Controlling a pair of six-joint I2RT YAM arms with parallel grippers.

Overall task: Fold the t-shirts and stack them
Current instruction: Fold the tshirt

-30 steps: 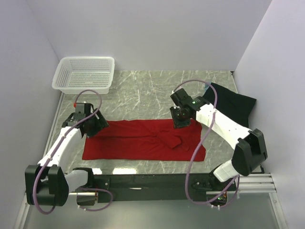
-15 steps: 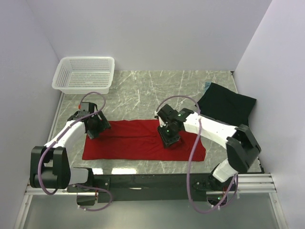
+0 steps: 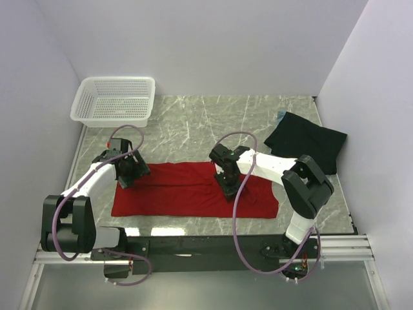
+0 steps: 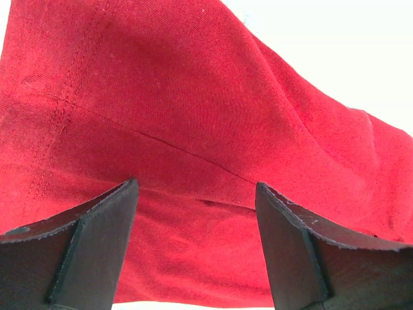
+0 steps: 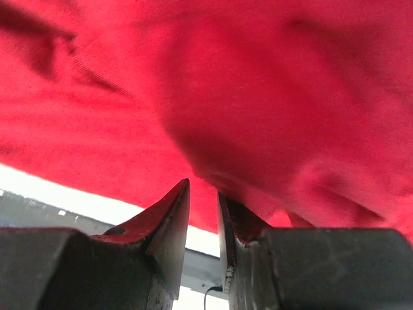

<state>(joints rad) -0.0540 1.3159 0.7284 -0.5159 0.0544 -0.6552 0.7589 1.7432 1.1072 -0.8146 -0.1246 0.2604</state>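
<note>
The red t-shirt (image 3: 174,194) lies spread as a long band across the near middle of the table. My left gripper (image 3: 129,169) is open over its far left corner, and red cloth (image 4: 193,97) lies between and beyond its jaws (image 4: 197,184). My right gripper (image 3: 227,182) is down on the middle of the red shirt. Its jaws (image 5: 203,186) are nearly closed, with a bulging fold of red cloth (image 5: 258,77) at their tips. The black t-shirt (image 3: 306,139) lies folded at the far right, with a light blue edge (image 3: 279,116) at its far corner.
A white mesh basket (image 3: 115,100) stands at the far left corner. Purple walls close in the table on the left, back and right. The black rail (image 3: 206,245) carrying the arm bases runs along the near edge.
My right gripper moved from the shirt's far edge down and left onto its middle, and is still moving. My left gripper came down slightly over the shirt's far left corner.
</note>
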